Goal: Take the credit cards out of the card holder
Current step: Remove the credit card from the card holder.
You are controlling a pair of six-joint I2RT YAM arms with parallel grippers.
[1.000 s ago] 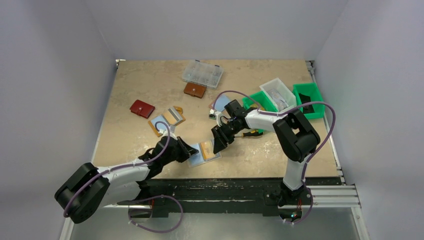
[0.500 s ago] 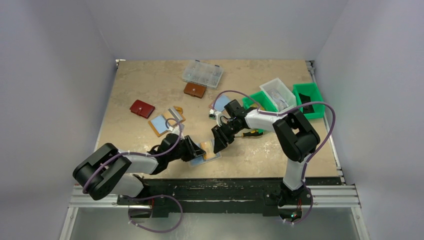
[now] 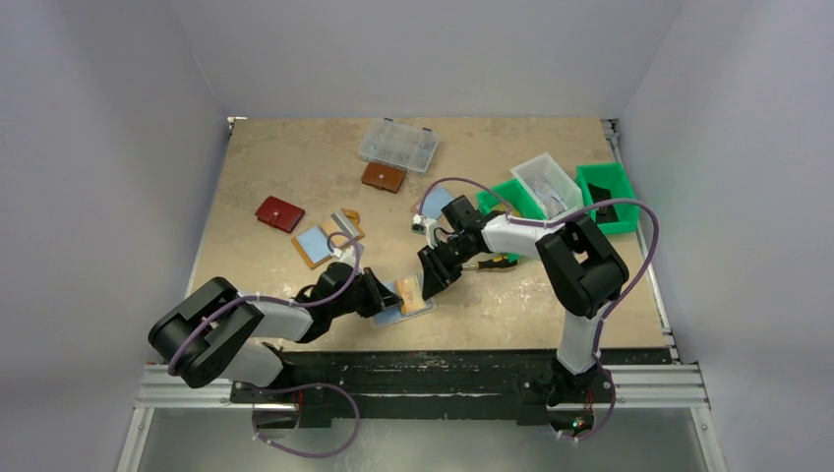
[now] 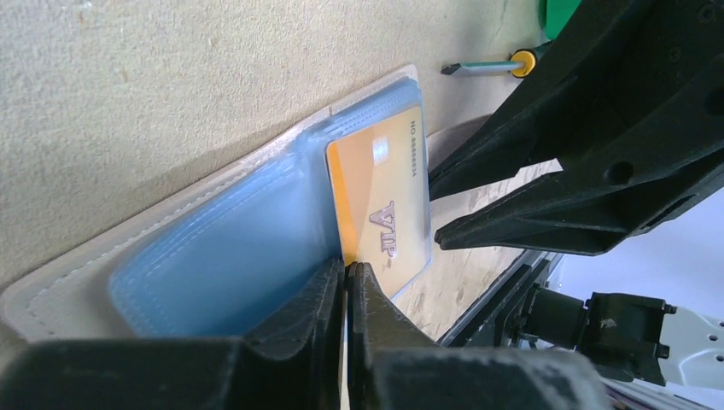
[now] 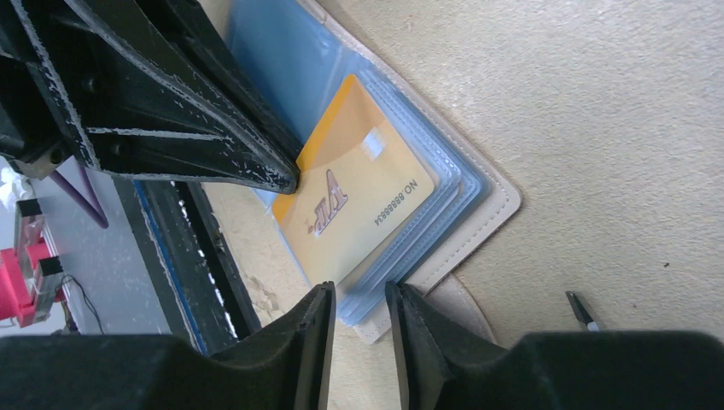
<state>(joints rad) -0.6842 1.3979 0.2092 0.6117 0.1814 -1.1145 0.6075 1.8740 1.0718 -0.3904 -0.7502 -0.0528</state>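
Two tools (image 4: 346, 282) (image 5: 357, 299) at gold card (image 5: 359, 201)

Left pincer (image 4: 346, 282) nearly closed (thin gap), right pincer (image 5: 357, 299) slightly parted, tips facing.

In the left wrist view, the left gripper's fingers (image 4: 329, 295) are covering the lower edge of the gold card (image 4: 384, 201), so whether they are pinching it is not showing. The card holder (image 4: 213, 248) is running off the frame's left edge. In the right wrist view, the holder's near corner is showing between the right gripper's fingers (image 5: 318, 329). From the top camera, the clear organizer box (image 3: 397, 145) at upper centre is too small for its contents to be made out.
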